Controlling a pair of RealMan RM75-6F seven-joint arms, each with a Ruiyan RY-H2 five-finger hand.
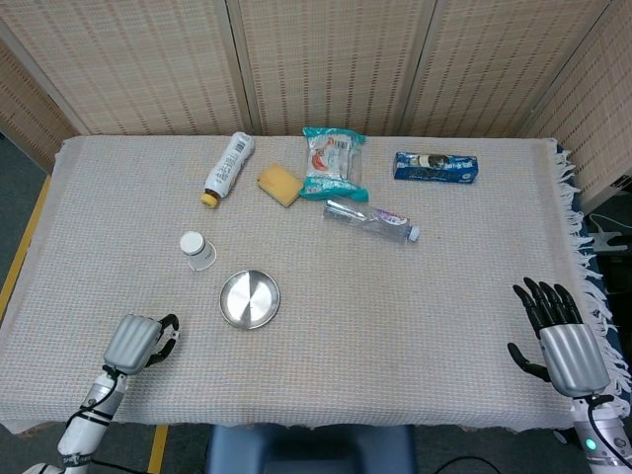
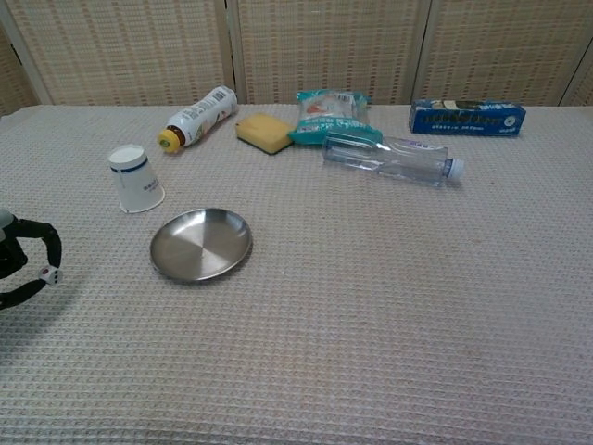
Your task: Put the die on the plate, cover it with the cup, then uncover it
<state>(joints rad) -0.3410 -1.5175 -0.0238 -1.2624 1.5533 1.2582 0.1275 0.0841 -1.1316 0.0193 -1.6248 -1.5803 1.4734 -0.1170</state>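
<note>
A small white die (image 2: 48,274) is pinched between the fingertips of my left hand (image 2: 18,260) at the chest view's left edge, just above the cloth. In the head view my left hand (image 1: 138,341) is at the near left, short of the steel plate (image 1: 249,298), which holds nothing. The plate (image 2: 201,244) lies to the right of the die. A white paper cup (image 1: 197,250) with a blue band stands upside down behind and left of the plate, also seen as the cup (image 2: 136,179). My right hand (image 1: 563,341) rests at the near right corner, fingers spread, holding nothing.
Along the far side lie a white bottle with a yellow cap (image 1: 227,168), a yellow sponge (image 1: 279,184), a teal snack bag (image 1: 333,163), a clear plastic bottle (image 1: 370,219) and a blue box (image 1: 435,166). A beige woven cloth (image 1: 415,296) covers the table.
</note>
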